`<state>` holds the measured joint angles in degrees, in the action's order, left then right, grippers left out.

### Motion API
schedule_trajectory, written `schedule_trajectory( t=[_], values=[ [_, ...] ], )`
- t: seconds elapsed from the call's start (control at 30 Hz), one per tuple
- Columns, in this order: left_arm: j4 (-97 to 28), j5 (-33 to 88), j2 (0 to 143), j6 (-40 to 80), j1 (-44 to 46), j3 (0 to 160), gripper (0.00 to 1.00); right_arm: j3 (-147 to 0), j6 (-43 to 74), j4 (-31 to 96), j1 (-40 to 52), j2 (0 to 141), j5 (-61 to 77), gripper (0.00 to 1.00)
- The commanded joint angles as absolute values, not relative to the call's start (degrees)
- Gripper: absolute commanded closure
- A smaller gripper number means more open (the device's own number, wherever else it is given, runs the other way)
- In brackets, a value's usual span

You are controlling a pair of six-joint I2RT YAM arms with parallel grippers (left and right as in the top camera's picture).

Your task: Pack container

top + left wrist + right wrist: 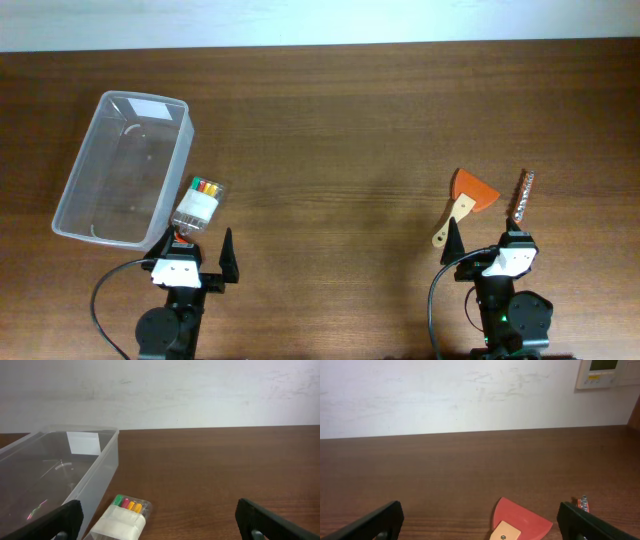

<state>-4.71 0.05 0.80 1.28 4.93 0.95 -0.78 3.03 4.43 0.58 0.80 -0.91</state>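
Observation:
The clear plastic container (122,168) lies at the far left, empty; in the left wrist view (60,472) it fills the left side. A small clear pack of coloured markers (198,204) lies just right of it, also in the left wrist view (126,514). An orange spatula with a wooden handle (464,202) and a strip of screwdriver bits (521,196) lie at the right; both show in the right wrist view, spatula (520,519), strip (583,503). My left gripper (200,262) is open and empty, just short of the marker pack. My right gripper (490,245) is open and empty, short of the spatula.
The brown wooden table (330,130) runs to a white wall at the back. A wall control panel (608,372) shows at the top right of the right wrist view.

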Motion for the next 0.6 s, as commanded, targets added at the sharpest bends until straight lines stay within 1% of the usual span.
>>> schedule_trajectory(
  t=[0.0,0.23,0.4,0.57],
  values=[
    [-4.73,0.67,0.34,0.40,5.15,0.54,0.01,-0.32,3.51,4.56,1.13,0.25,-2.00,0.01],
    [-4.73,0.67,0.34,0.40,5.15,0.54,0.01,-0.32,3.49,4.29,1.13,0.36,-3.51,0.01],
    [-4.67,-1.50,0.36,0.36,5.10,0.54,0.01,-0.32,3.53,4.29,1.13,0.64,-3.09,0.01],
    [-4.36,-5.56,0.51,0.56,5.10,1.56,0.01,-1.02,6.50,4.32,1.13,0.84,-1.19,0.01]
  ],
)
